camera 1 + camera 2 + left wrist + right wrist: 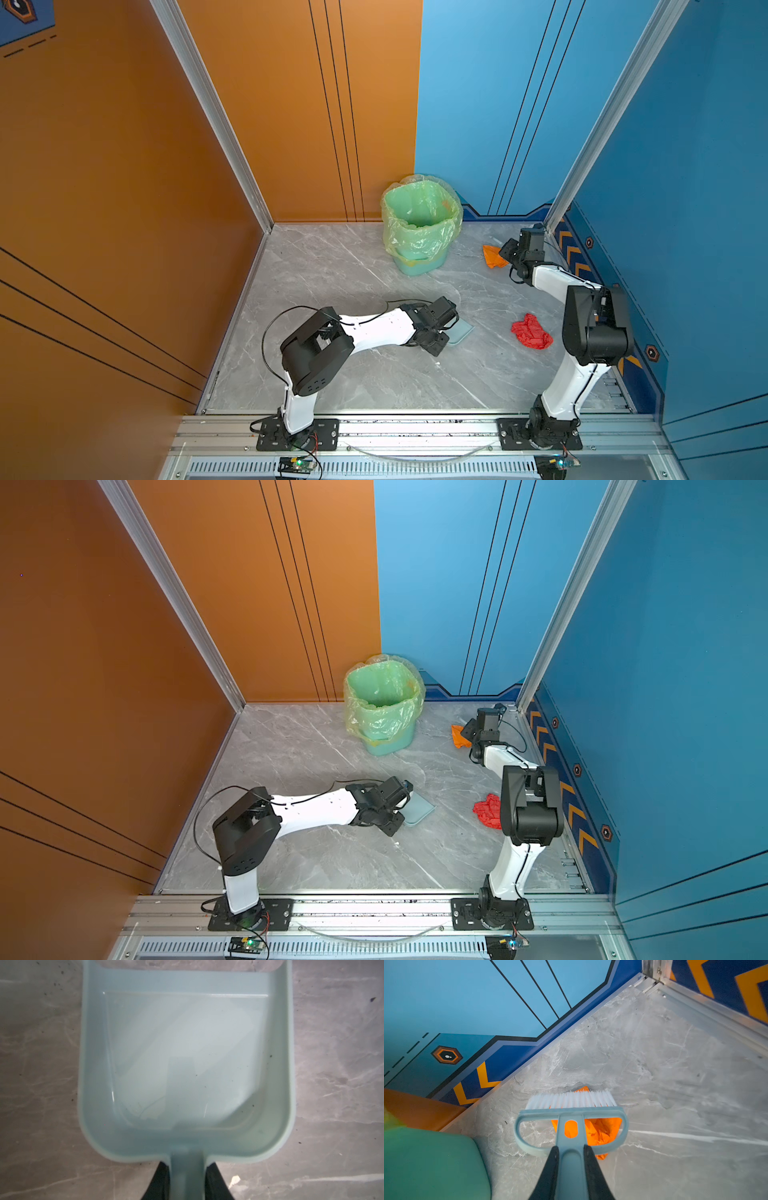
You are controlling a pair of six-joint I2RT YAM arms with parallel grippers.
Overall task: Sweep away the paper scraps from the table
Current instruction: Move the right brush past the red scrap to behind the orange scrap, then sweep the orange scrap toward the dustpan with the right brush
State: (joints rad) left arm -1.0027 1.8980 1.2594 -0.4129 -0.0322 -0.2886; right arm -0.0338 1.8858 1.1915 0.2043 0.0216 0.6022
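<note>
Two paper scraps lie on the grey marble table [353, 282]. The orange one [493, 257] [459, 737] is at the back right, the red one [532, 331] [489, 810] nearer the front right. My right gripper [570, 1153] [509, 253] is shut on the handle of a pale blue brush [571, 1113]. Its white bristles are over the orange scrap [600, 1130]. My left gripper [188, 1167] [440, 332] is shut on the handle of an empty pale blue dustpan [187, 1053] [461, 332] lying flat mid-table, left of the red scrap.
A green bin [419, 224] [382, 704] with a translucent liner stands at the back centre, left of the orange scrap. The blue wall and an aluminium rail [708, 1007] close off the back right corner near the brush.
</note>
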